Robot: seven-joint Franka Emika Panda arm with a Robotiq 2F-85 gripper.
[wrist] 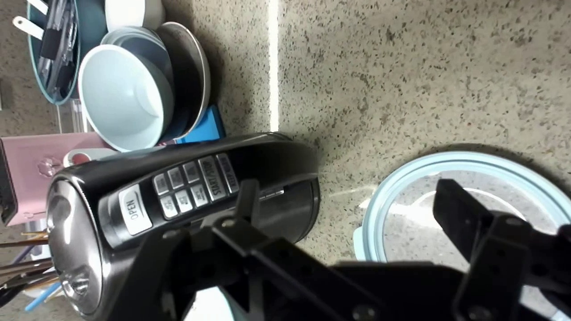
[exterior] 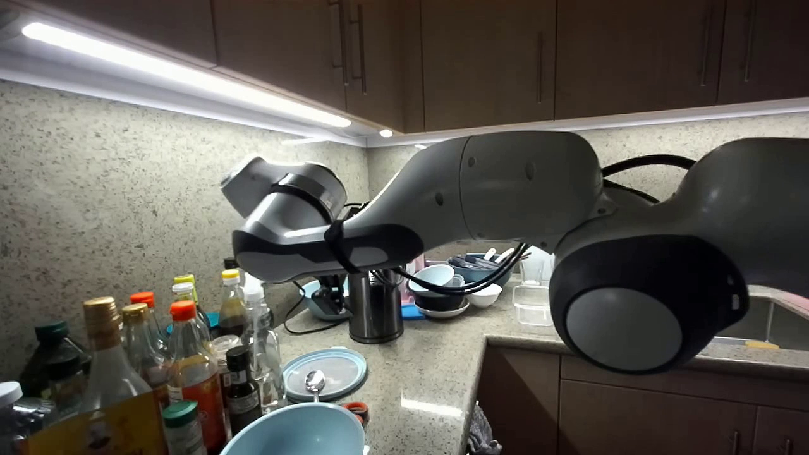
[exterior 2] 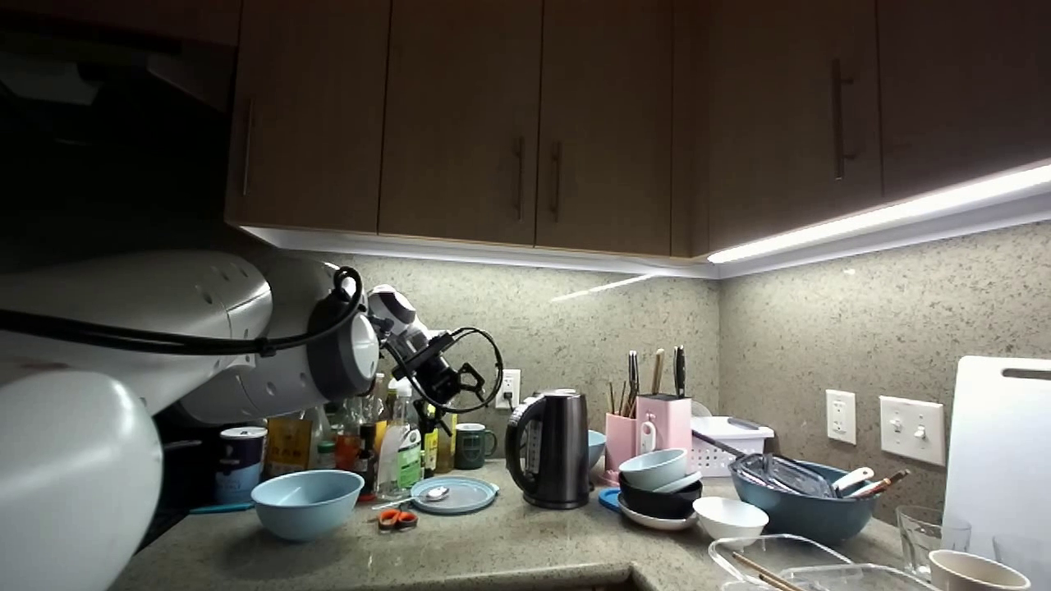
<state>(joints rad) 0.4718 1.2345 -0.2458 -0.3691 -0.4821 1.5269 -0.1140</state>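
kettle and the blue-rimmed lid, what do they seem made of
Kettle: likely dark stainless steel, from its glossy metallic reflections. Lid: probably plastic, with a smooth pale-blue rim; the speckled counter shows through its translucent centre, where glass can't be ruled out.

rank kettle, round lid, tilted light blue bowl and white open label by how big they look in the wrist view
Kettle
Round lid, partly behind the fingers and cut off
Tilted light blue bowl
White OPEN label

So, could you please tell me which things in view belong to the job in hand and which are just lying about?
Apparently involved:
open gripper
electric kettle close to it

Apparently lying about:
scissors
large light-blue bowl
stacked bowls
pink knife block
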